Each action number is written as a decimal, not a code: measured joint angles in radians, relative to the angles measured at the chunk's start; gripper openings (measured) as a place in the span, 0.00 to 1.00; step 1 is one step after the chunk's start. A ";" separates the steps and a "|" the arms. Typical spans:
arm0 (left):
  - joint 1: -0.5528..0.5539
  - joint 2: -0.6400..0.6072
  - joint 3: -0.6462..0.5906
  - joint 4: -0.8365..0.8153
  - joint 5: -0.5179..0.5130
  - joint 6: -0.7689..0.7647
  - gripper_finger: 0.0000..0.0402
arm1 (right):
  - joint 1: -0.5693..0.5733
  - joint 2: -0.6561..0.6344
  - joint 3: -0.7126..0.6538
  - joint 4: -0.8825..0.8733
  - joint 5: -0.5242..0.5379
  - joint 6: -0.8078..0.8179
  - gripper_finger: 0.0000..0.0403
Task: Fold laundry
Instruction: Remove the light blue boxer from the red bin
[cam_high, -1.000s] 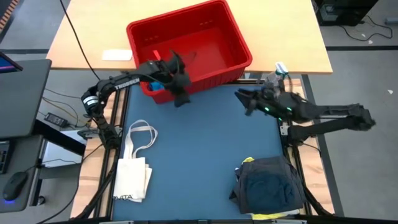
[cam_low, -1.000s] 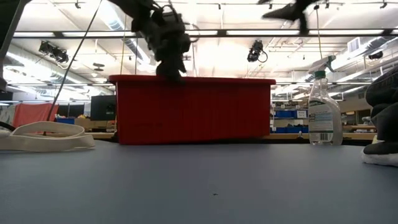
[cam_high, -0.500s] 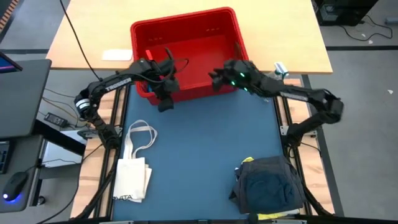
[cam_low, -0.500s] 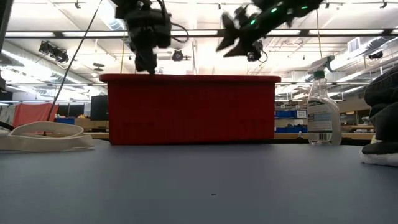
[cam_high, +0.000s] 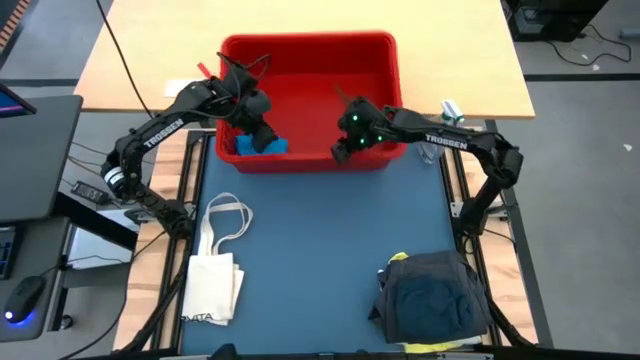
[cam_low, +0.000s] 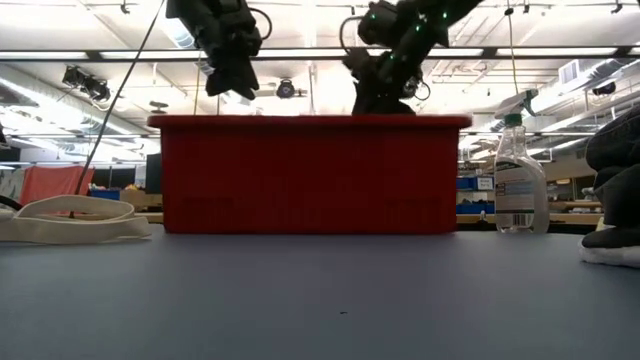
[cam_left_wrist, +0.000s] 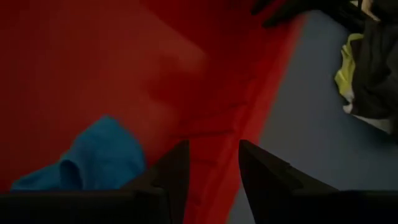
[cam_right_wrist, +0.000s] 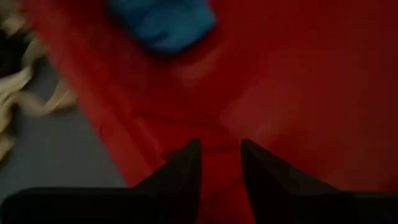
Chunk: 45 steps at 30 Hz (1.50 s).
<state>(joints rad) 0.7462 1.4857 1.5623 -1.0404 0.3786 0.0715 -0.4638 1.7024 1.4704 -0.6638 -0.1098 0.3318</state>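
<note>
Basically, the laundry sits in a pile at the near right corner of the blue table: a large dark grey garment on top, a darker blue-black piece bunched on it, a strip of yellow poking out at its left edge and along the near edge. In the left wrist view the pile shows as dark cloth with yellow beside it, well apart from the bin. Neither gripper touches it.

Both arms are at the red bin at the far side of the table. The left gripper is over the bin's near left corner, fingers a little apart and clear above the red wall, nothing visibly pinched. A blue cloth lies inside the bin just beside it. The right gripper is over the near wall toward the right, fingers also slightly apart with the red rim beside them; can't tell if they press on it.

A cream tote bag lies flat at the near left. A clear spray bottle stands right of the bin.
</note>
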 joint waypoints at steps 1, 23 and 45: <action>-0.003 0.002 0.000 -0.007 0.000 0.000 0.35 | 0.014 -0.004 0.000 -0.010 -0.019 -0.001 0.29; 0.054 0.420 0.001 -0.021 -0.238 0.105 0.48 | 0.062 -0.003 -0.005 0.028 0.066 0.174 0.28; 0.036 0.443 0.076 -0.102 -0.463 0.134 0.56 | 0.003 -0.003 -0.004 0.035 0.038 0.138 0.28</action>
<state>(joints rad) 0.7824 1.9289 1.6381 -1.1420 -0.0841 0.2055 -0.4610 1.6991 1.4666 -0.6289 -0.0719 0.4702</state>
